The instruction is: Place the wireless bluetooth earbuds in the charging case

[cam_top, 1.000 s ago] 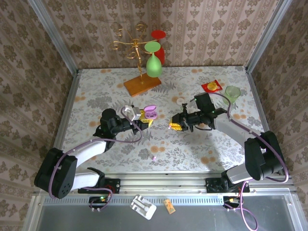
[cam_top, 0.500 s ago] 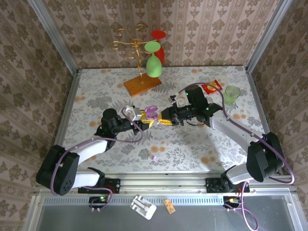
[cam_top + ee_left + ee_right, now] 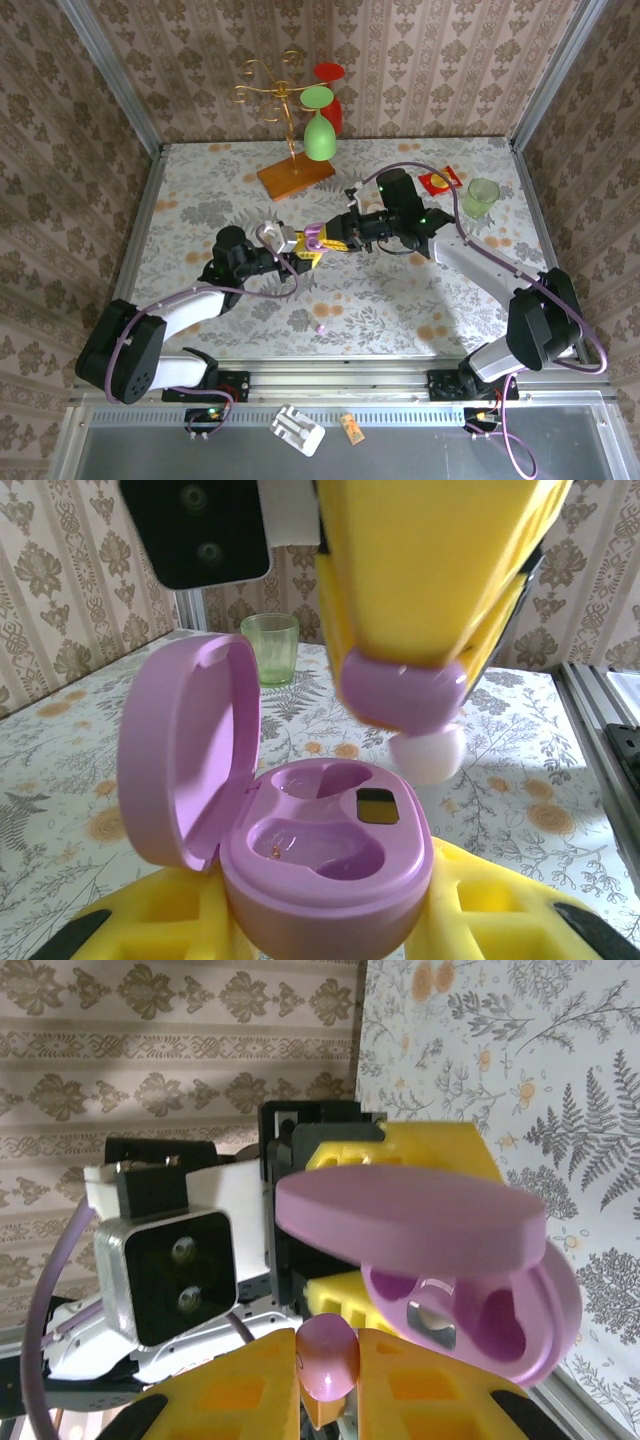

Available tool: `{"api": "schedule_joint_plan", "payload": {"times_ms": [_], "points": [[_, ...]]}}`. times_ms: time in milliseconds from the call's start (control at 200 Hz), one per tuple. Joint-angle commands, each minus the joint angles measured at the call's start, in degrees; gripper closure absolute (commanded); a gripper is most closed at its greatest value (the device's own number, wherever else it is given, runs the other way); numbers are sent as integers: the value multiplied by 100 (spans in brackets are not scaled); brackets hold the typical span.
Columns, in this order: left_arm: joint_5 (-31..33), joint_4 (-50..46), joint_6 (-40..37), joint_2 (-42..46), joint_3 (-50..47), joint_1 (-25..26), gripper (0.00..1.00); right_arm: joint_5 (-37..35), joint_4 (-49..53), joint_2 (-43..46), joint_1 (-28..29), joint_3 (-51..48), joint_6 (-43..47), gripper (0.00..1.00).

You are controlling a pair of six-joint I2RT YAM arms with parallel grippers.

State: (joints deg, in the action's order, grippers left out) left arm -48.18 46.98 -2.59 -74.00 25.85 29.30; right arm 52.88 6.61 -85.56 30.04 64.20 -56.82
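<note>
Holding earbud (image 3: pixel 327 1353), right tool (image 3: pixel 334 237) above case (image 3: pixel 326 858)

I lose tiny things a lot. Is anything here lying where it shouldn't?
Yes. One earbud lies alone on the table near the front edge, apart from the open charging case held by the left gripper. Both its sockets are empty. The right gripper holds the other earbud just above it.

"Where is the top camera?"
"High up at the near edge. It looks down on the whole table (image 3: pixel 380 300) from far off."
"And the others?"
"One rides the left arm (image 3: pixel 190 305) and faces right. One rides the right arm (image 3: pixel 480 265) and faces left. Both are very near the charging case (image 3: pixel 330 865). All three see it."
</note>
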Motion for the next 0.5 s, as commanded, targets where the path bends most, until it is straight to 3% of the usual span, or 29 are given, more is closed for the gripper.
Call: {"api": "schedule_joint_plan", "payload": {"times_ms": [0,495], "points": [[-145,216,22,9,176,41,75,-189,-37,-55,38,220,11,82],[-78,251,16,8,193,50,76,-520,287,-255,228,415,302,82]]}}
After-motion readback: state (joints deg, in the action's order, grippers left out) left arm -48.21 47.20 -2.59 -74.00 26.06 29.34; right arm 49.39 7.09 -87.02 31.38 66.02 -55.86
